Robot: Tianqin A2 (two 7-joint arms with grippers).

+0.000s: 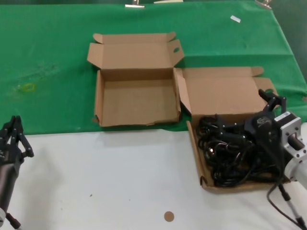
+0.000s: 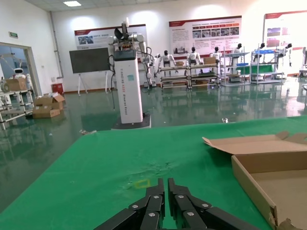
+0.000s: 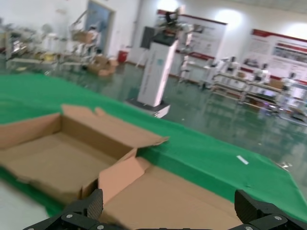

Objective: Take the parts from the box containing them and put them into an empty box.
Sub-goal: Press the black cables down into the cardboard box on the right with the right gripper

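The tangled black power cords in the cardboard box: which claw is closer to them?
The right. The right claw is open just above the black power cords, at their far edge. The left claw is shut and waits over the near left side of the table, to the left of the empty brown cardboard box.

the head view looks down and forward from above, taking in the white table (image 1: 120, 182) low in the frame and the green cloth (image 1: 48, 57) across the top. the left wrist view sits low over the cloth, facing out into the hall, with the empty box (image 2: 268, 167) at lower right. the right wrist view looks likewise, close over both boxes. all three share the empty box.
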